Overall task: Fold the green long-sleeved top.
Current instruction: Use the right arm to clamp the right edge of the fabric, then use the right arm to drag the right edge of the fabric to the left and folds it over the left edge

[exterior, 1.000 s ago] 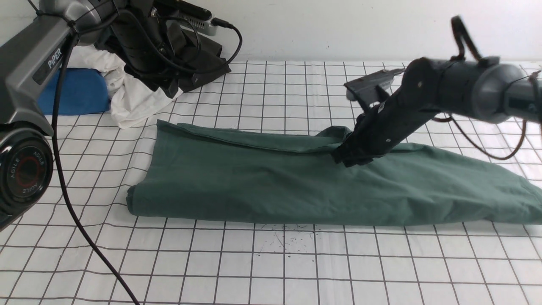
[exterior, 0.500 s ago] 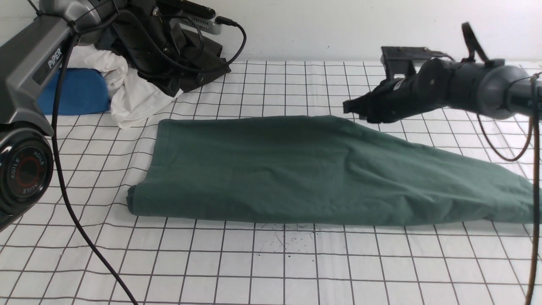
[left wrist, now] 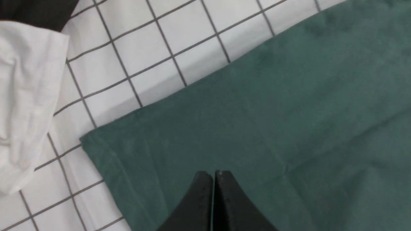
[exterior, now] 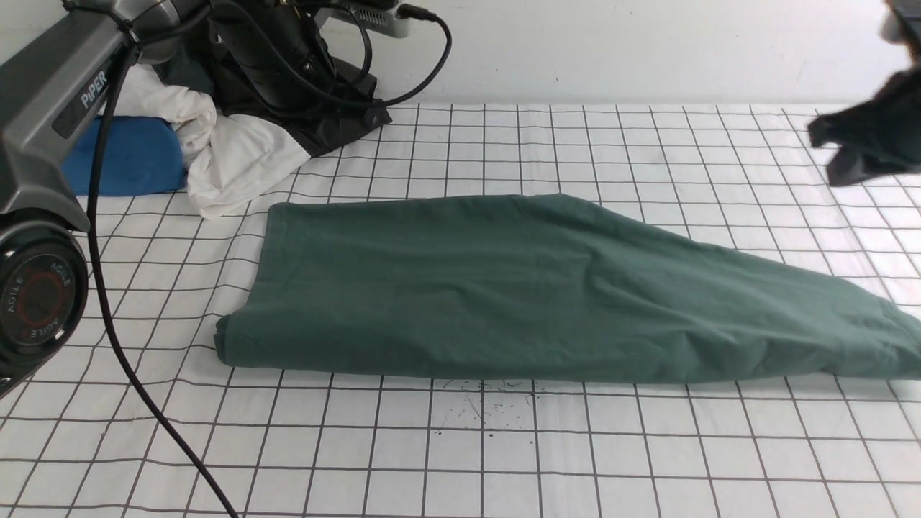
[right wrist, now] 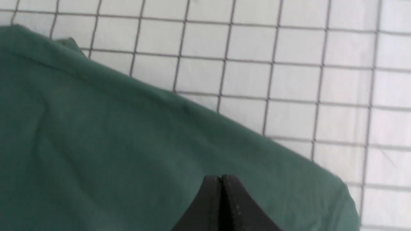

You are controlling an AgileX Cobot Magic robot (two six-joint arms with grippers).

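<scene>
The sage-green cotton long-sleeved top (exterior: 547, 288) lies mid-frame, folded into one long band (crosswise folds seemingly remain), with the left gripper (left wrist: 213, 175) and right gripper (right wrist: 221, 178) both pressed together, empty.

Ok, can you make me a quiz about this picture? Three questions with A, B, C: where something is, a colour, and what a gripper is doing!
1. Where does the crumpled white cloth lie, from the folded sage-green long-sleeved top?
A) on it
B) beyond its far left corner
C) at its right end
2. What colour is the soft bundle beside the cloth?
A) yellow
B) pink
C) blue
3. How do the black jaws of the left gripper stand?
A) shut, empty
B) wide open
C) pinching a sock
Answers: 1 B, the front view shows it past that corner; 2 C, it looks plainly blue; 3 A, its tips press together with nothing between.
</scene>
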